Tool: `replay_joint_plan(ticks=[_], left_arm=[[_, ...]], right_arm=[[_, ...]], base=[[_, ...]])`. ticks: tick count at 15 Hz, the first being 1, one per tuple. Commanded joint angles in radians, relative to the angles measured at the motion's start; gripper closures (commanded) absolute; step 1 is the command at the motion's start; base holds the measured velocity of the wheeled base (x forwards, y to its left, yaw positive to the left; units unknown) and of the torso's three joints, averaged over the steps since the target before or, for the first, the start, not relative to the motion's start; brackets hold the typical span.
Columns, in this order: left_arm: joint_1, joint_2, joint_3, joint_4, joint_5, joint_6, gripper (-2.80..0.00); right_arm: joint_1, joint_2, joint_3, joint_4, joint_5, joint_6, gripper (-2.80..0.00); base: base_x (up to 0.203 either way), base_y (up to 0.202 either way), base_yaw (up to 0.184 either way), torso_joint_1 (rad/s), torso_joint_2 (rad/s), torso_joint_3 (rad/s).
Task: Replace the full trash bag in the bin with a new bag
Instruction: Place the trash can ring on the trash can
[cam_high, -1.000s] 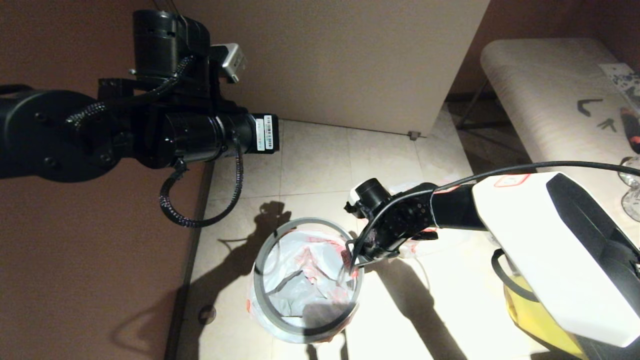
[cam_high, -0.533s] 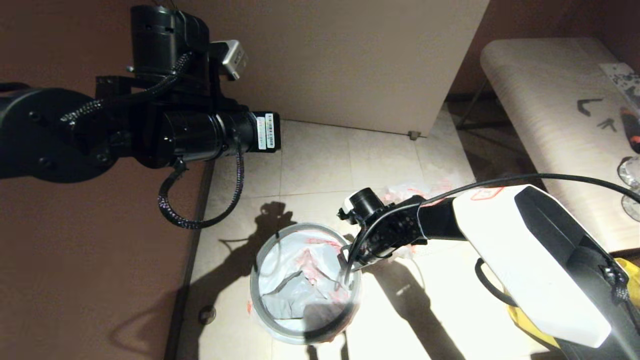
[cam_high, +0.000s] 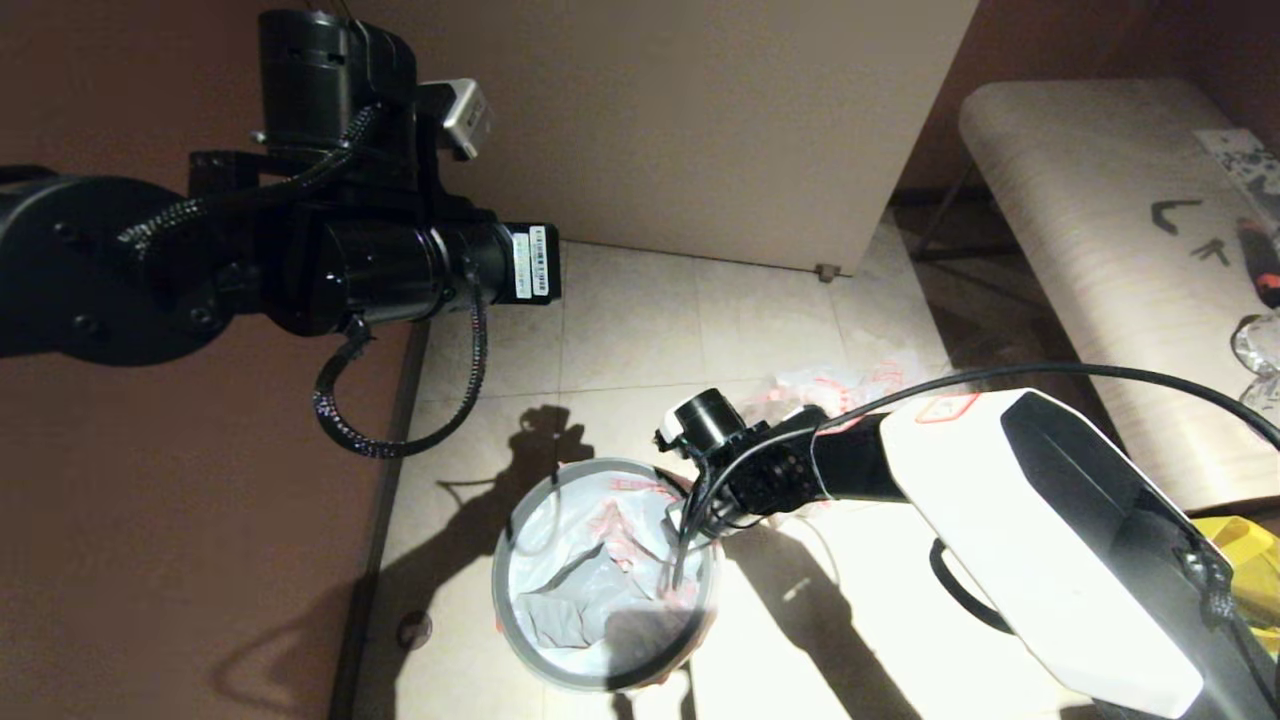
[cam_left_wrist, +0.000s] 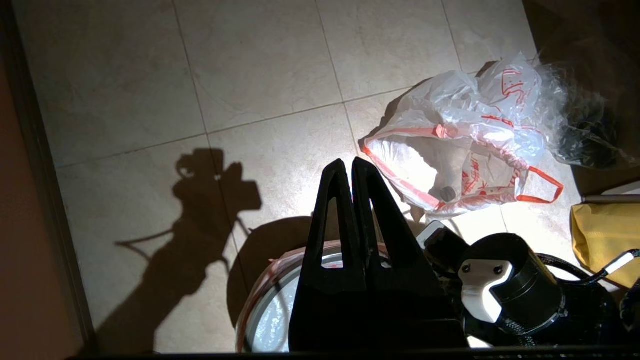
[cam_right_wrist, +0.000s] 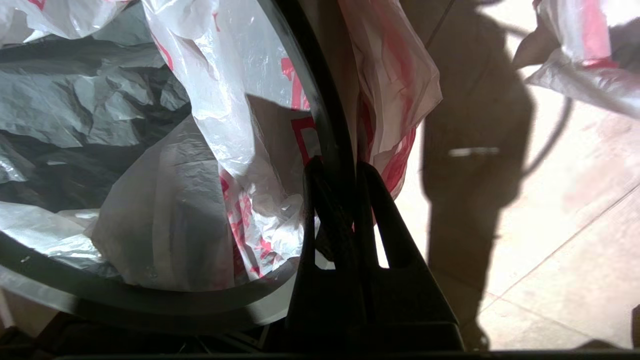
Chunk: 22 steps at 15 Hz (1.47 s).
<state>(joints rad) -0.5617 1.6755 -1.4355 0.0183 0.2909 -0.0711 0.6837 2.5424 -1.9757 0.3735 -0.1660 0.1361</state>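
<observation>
Right gripper (cam_right_wrist: 340, 167): fingers (cam_right_wrist: 385, 210) pressed together at the near-right edge of the bin (cam_high: 560, 660), clamped on the grey rim ring (cam_right_wrist: 320, 105), which runs up between them in the right wrist view; red-printed film bunches on either side of the tips. The new bag (cam_high: 590, 570) lines the bin, its white plastic crumpled inside (a dark grey fold shows near the middle) and its red-orange edging draped over the outside of the ring. The right arm reaches in from the right of the head view, white forearm shell in the foreground. Left gripper (cam_left_wrist: 352, 167): fingers together, holding nothing, raised well above the floor (cam_high: 640, 320) on the left side, over the far edge of the bin. The full trash bag (cam_left_wrist: 465, 155) lies on the floor tiles beyond the bin, apart from it, mouth open, a bottle cap visible inside; clear crinkly wrap (cam_left_wrist: 575, 125) touches its far side. A yellow bag (cam_left_wrist: 600, 235) sits near the right arm's base. A pale desk (cam_high: 1090, 250) stands at the right.
</observation>
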Motion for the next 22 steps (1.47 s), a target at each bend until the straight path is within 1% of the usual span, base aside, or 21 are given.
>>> replay_joint_plan(ticks=[1,6,8,9,12,15,17,18,22], left_arm=[[0.000,-0.002,0.001,0.000,0.002,-0.001,0.00],[0.000,-0.003,0.001,0.000,0.002,-0.001,0.00],[0.000,-0.003,0.000,0.000,0.002,-0.001,0.00],[0.000,-0.002,0.000,0.000,0.002,-0.001,0.00],[-0.001,-0.005,0.001,0.000,0.002,-0.001,0.00],[-0.001,-0.005,0.001,0.000,0.002,-0.001,0.00],[-0.001,-0.005,0.001,0.000,0.002,-0.001,0.00],[-0.001,-0.005,0.001,0.000,0.002,-0.001,0.00],[-0.001,-0.005,0.001,0.000,0.002,-0.001,0.00]], right_arm=[[0.005,0.026,0.001,-0.019,-0.003,-0.009,0.00],[0.016,0.061,0.000,-0.089,-0.017,-0.048,0.00],[0.015,0.076,0.001,-0.132,-0.057,-0.087,0.00],[0.020,0.072,0.002,-0.136,-0.073,-0.093,0.00],[0.057,0.025,0.016,-0.129,-0.085,-0.085,0.00],[0.090,-0.047,0.020,-0.125,-0.183,-0.071,0.00],[0.084,-0.057,0.020,-0.125,-0.233,-0.070,0.00],[0.077,-0.058,0.021,-0.125,-0.245,-0.070,0.00],[0.042,-0.040,0.020,-0.125,-0.253,-0.072,0.00]], base=[[0.000,0.000,0.000,0.000,0.00,0.000],[0.000,0.000,0.000,0.000,0.00,0.000],[0.000,0.000,0.000,0.000,0.00,0.000],[0.000,0.000,0.000,0.000,0.00,0.000],[0.000,0.000,0.000,0.000,0.00,0.000],[0.000,0.000,0.000,0.000,0.00,0.000],[0.000,0.000,0.000,0.000,0.00,0.000],[0.000,0.000,0.000,0.000,0.00,0.000],[0.000,0.000,0.000,0.000,0.00,0.000]])
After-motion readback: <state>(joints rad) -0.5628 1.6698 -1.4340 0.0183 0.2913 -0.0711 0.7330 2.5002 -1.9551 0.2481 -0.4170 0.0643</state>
